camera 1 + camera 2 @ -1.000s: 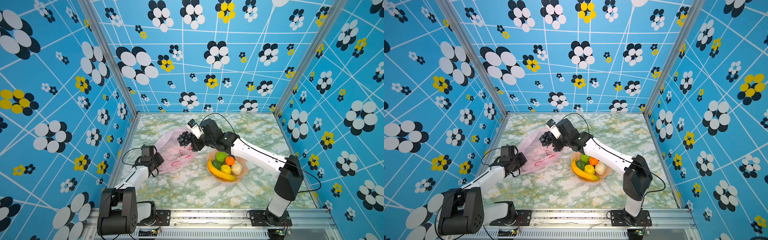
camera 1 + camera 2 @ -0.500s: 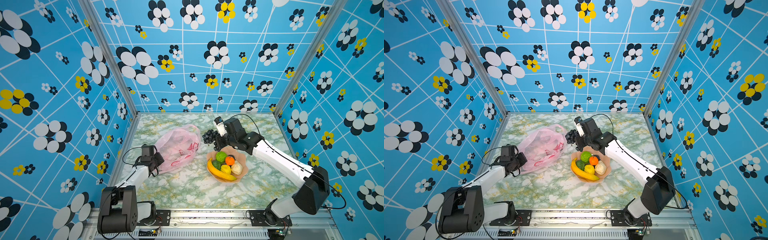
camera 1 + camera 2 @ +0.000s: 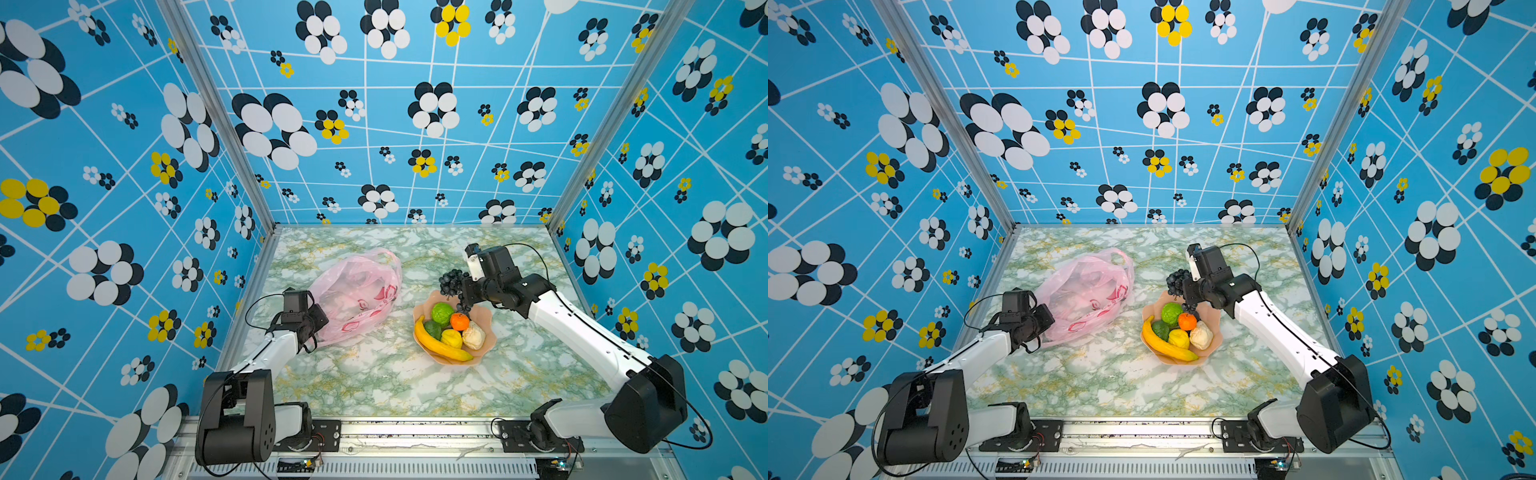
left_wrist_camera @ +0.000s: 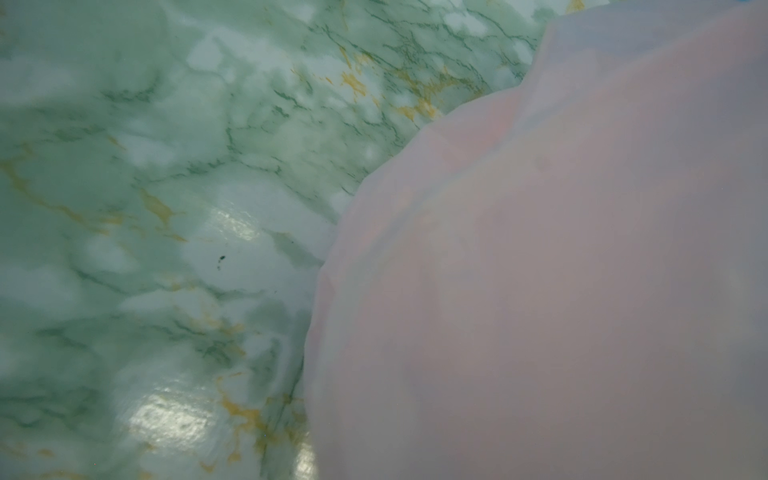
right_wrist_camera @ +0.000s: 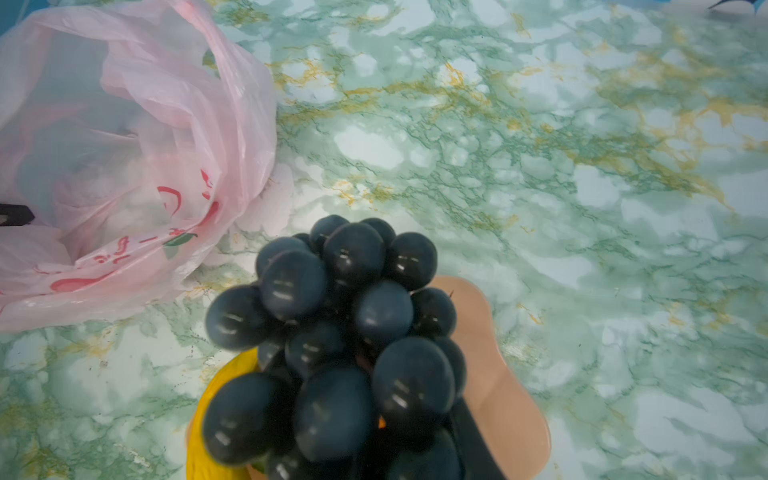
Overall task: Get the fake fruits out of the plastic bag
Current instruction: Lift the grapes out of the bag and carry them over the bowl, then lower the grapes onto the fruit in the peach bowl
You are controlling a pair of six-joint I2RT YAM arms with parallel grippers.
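Black grape bunch (image 3: 452,281) up in the air, clamped in the right gripper (image 3: 462,294): jaws closed on it, and it hangs just over the far rim of the peach dish (image 3: 489,323). From the right wrist, the grape bunch (image 5: 332,332) fills the foreground with the dish rim (image 5: 498,374) underneath.

Down in the dish, six pieces packed together. The banana (image 3: 440,350) curves along the near-left side and a big green fruit (image 3: 441,313) sits at the far side, with a darker green one (image 3: 432,330) beside it. Then the little orange (image 3: 459,322), a yellow fruit (image 3: 451,338) in the middle and the beige one (image 3: 474,336) on the right.

The dish sits right of the centre of the tabletop (image 3: 374,386). Over on the left half, apart from it, lies the pink plastic bag (image 3: 357,291), loop handles toward the far edge. The left gripper (image 3: 316,329) is clenched tight right at the bag's near-left end; whether it pinches the film, I cannot tell.
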